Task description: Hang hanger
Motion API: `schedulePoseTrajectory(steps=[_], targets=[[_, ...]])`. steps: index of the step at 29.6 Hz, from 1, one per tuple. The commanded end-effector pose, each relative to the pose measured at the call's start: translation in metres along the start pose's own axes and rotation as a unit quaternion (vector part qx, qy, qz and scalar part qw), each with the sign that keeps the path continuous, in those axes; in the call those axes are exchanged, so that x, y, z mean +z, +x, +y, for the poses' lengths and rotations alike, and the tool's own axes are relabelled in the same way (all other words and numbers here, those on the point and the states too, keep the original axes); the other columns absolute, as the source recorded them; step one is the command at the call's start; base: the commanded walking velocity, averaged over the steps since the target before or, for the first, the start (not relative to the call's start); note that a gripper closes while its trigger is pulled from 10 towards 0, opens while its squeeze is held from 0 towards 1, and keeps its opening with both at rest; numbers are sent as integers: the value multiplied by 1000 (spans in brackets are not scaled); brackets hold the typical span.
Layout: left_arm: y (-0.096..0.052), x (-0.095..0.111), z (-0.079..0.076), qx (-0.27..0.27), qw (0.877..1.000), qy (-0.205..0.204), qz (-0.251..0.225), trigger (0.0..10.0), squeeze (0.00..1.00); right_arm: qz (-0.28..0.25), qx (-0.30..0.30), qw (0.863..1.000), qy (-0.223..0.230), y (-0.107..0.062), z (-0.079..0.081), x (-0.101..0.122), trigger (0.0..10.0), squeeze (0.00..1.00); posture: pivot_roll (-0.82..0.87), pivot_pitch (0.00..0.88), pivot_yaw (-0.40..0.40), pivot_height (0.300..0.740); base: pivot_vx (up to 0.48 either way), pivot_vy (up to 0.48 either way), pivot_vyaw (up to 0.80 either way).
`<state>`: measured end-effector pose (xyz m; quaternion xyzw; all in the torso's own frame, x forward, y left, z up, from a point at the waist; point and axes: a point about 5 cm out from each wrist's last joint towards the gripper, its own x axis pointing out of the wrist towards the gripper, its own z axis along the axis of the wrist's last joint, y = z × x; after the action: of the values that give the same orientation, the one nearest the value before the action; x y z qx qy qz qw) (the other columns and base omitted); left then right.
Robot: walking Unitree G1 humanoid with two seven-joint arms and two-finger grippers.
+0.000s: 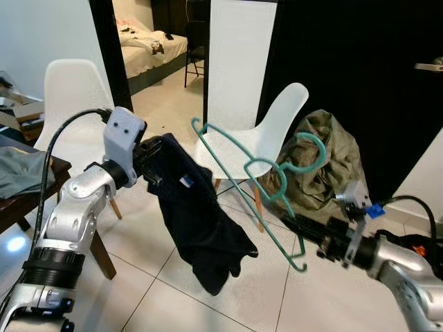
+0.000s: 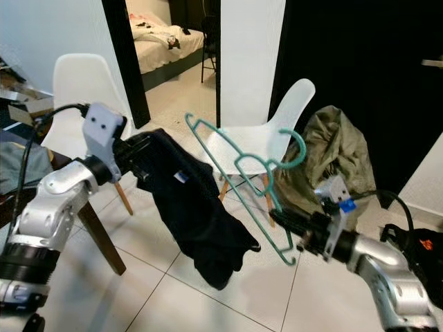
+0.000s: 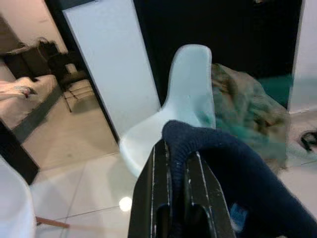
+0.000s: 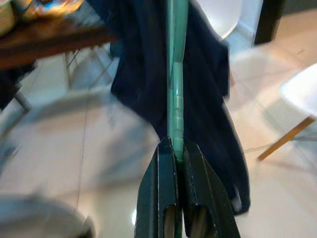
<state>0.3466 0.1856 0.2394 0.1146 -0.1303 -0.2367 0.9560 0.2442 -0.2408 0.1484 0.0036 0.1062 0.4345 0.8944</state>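
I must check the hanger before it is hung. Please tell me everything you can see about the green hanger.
The thin teal-green hanger, plastic by its look, has a curled hook, sloping shoulders and a lower bar with small upturned ends. It is held in the air, tilted, its hook toward the olive-green bag. The right pincer is shut on its lower part. It carries no garment; the dark navy cloth hangs beside it from the left pincer.

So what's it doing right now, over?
Left gripper shut on dark garment. Right gripper shut on green hanger, held beside it. White chair behind.
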Motion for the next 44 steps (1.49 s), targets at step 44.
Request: schedulePoseTrajectory(steps=[44], targets=[[5, 21, -10, -36, 998, 4, -52, 10000, 0, 101, 62, 991, -54, 3, 24, 15, 10000, 0, 35, 0, 2, 740, 0, 0, 0]])
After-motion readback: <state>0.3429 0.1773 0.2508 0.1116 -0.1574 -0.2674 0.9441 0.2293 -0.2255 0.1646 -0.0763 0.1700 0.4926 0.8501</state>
